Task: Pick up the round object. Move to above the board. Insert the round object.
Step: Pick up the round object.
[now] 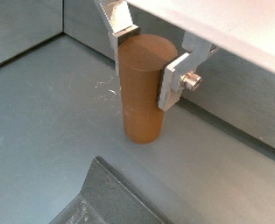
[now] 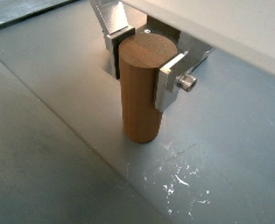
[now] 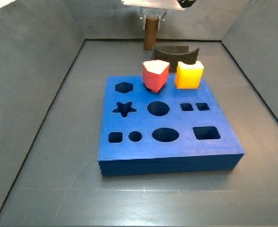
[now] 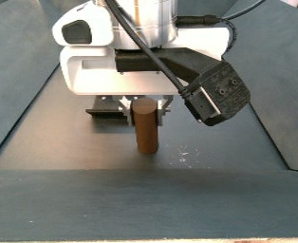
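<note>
Gripper (image 2: 143, 59) clamped on upper part of slim brown cylinder peg (image 2: 143, 87); keep upright, carry toward thick blue board (image 3: 171, 129) below.

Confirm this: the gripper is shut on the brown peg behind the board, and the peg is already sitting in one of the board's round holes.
Not quite. The gripper is shut on the round object, but it is not in a hole. In a side view the peg is beyond the far edge of the board, behind the red block and yellow block; both wrist views show only grey floor beneath it.
</note>
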Robot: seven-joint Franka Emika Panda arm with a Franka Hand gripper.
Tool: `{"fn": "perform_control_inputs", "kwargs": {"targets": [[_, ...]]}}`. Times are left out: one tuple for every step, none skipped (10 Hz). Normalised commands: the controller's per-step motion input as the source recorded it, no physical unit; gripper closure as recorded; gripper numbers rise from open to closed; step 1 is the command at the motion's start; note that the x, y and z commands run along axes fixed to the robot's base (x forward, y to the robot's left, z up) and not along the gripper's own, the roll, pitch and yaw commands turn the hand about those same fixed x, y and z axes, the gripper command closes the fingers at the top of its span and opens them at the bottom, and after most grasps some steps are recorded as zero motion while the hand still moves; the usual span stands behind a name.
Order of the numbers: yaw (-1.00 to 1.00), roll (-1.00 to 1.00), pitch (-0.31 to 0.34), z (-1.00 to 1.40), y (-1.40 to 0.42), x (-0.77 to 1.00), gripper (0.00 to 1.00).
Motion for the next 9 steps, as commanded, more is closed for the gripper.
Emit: {"fn": "perform_control_inputs", "kwargs": {"targets": [[0.00, 0.00, 0.000, 0.00, 0.00, 0.00, 1.00], [0.00, 0.00, 0.000, 0.00, 0.00, 0.00, 1.00], [0.00, 0.00, 0.000, 0.00, 0.00, 0.00, 1.00], [0.00, 0.00, 0.000, 0.00, 0.00, 0.00, 1.00], [0.00, 0.00, 0.000, 0.00, 0.00, 0.00, 1.00], [0.00, 0.00, 0.000, 0.00, 0.00, 0.00, 1.00], [0.00, 0.00, 0.000, 0.00, 0.00, 0.00, 1.00], [0.00, 0.00, 0.000, 0.00, 0.00, 0.00, 1.00], [0.00, 0.00, 0.000, 0.00, 0.00, 0.00, 1.00]]}}
